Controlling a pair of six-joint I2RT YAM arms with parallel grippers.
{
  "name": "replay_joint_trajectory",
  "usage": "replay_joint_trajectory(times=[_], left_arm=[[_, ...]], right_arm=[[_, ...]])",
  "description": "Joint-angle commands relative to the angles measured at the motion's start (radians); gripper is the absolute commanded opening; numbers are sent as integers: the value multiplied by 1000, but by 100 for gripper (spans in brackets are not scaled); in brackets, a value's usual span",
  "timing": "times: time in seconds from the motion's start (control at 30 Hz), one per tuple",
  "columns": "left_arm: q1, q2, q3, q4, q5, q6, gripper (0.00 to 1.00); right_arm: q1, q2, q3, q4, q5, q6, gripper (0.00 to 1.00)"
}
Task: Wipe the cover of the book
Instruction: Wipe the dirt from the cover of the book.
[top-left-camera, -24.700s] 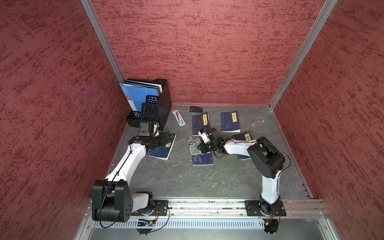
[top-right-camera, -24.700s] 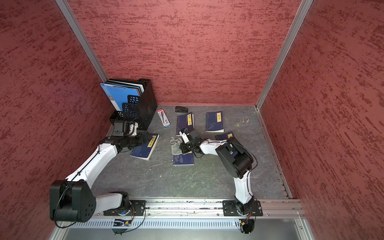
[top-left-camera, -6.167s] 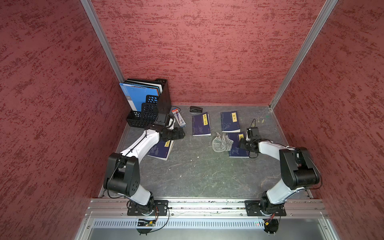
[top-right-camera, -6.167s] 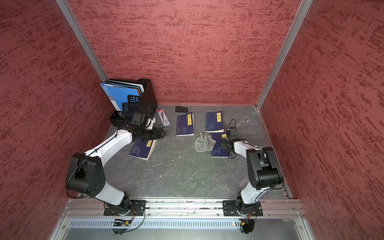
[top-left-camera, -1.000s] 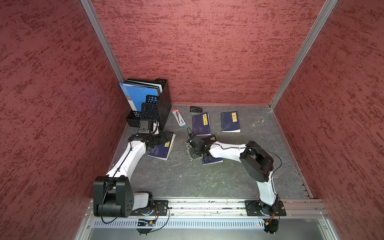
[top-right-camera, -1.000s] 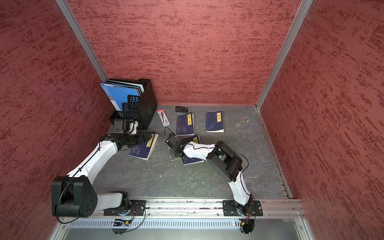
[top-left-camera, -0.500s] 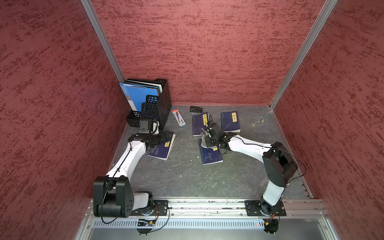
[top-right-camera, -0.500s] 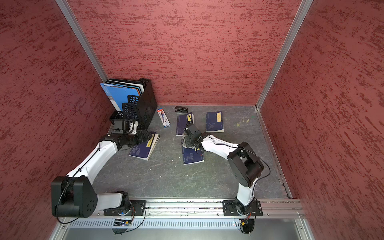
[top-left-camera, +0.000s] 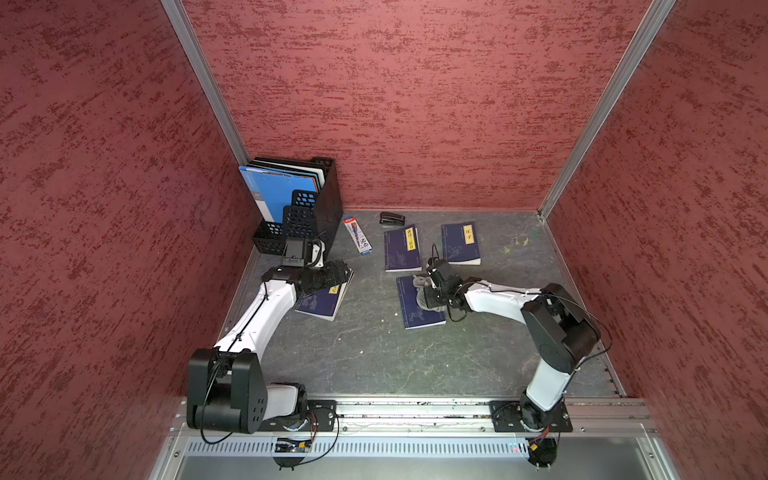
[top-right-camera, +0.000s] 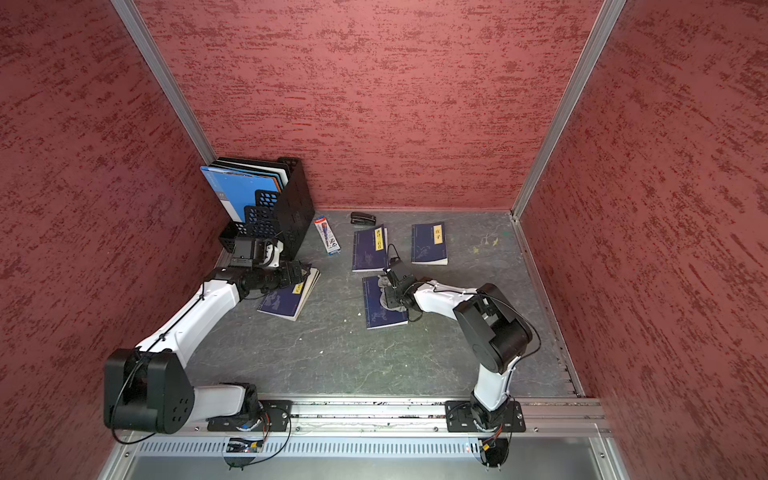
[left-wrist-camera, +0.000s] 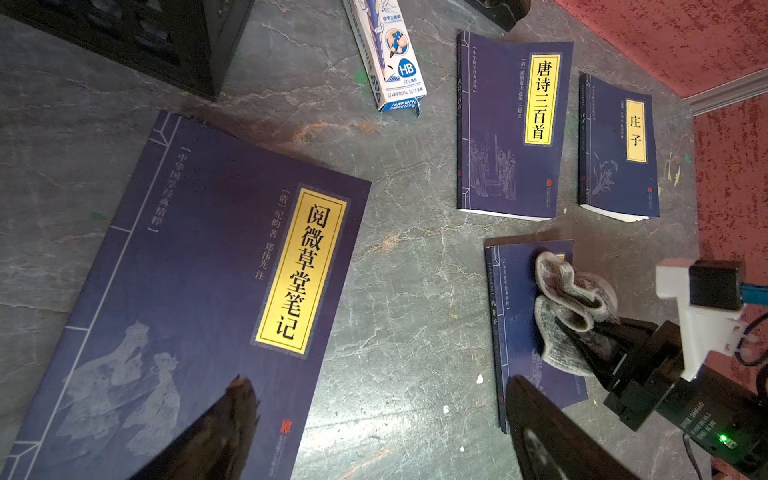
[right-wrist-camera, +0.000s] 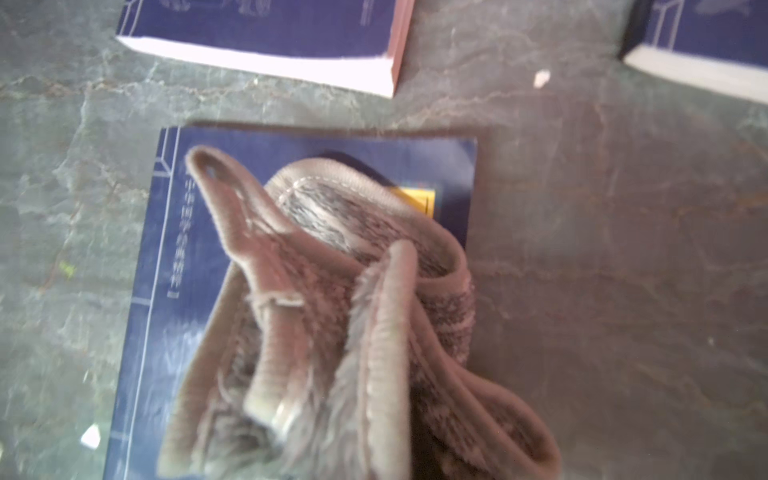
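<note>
Stretched low over counter (top-left-camera: 374, 353), with right claw (left-wrist-camera: 590, 340) clamped on cloth (left-wrist-camera: 569, 299) atop book (left-wrist-camera: 515, 316), left claw (top-left-camera: 338, 271) wide above another book (top-left-camera: 320, 302).

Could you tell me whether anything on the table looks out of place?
Only minor things: the book by the file rack lies skewed to the other three, white crumbs sit beside the book under the cloth, and the pencil box has an open end flap.

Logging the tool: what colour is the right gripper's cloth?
The cloth is mottled grey; clearest in the right wrist view.
</note>
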Motion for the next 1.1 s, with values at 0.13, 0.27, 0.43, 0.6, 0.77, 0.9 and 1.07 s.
replay_joint_trajectory(times=[0.13,0.27,0.43,0.6,0.77,0.9,1.07], left_arm=[[-2,28,46,28,-2,18,95],[-2,31,52,31,-1,18,95],[-2,32,54,28,0,18,95],[-3,20,49,17,1,19,95],[-2,4,39,11,-3,21,95],[-2,-4,35,4,-1,21,95],[-2,-6,32,7,-4,22,95]], right_arm=[[73,-87,-128,-114,-87,61,9],[80,-109,-182,-113,-100,89,9],[62,-61,-156,-78,-66,83,10],[-14,54,-45,-24,-66,40,10],[-63,192,133,-31,-66,-19,10],[-74,250,214,-50,-55,-35,11],[-77,238,194,-45,-50,-28,11]])
